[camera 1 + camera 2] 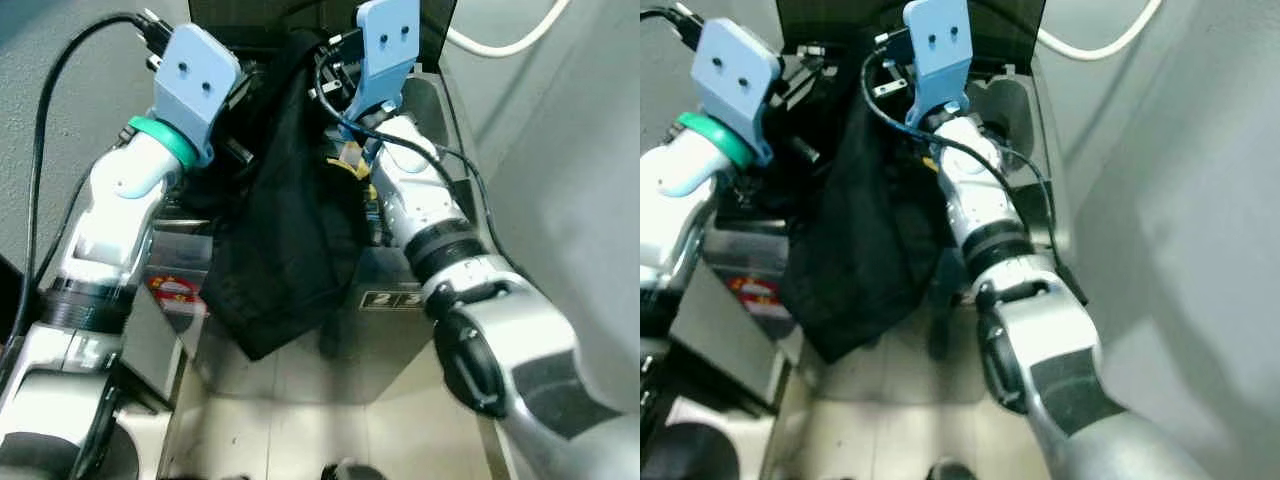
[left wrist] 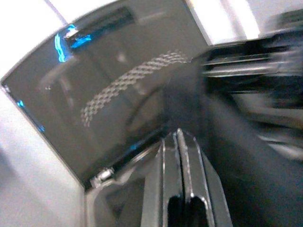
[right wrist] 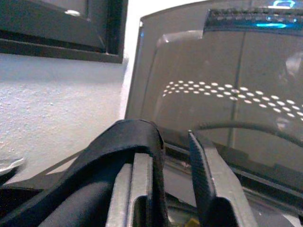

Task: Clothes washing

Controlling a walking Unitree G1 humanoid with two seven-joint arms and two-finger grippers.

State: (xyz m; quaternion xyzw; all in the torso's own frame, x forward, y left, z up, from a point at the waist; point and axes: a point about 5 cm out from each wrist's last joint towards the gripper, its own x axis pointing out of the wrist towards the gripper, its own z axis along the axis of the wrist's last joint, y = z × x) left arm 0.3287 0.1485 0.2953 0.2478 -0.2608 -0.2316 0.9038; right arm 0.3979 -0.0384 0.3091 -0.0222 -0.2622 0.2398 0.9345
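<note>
Black garment (image 1: 285,240) hangs over the washing machine (image 1: 400,300), draped on the spread right pincer (image 3: 175,156); left pincer (image 2: 180,165) pressed together.

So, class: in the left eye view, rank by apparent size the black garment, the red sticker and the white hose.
1. black garment, largest by far.
2. white hose and red sticker: too alike to rank; the hose is farther and cut off by the frame.

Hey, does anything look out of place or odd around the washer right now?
Yes: the black garment hangs down the washing machine's front instead of inside, and a fold is draped over one right gripper finger.
</note>
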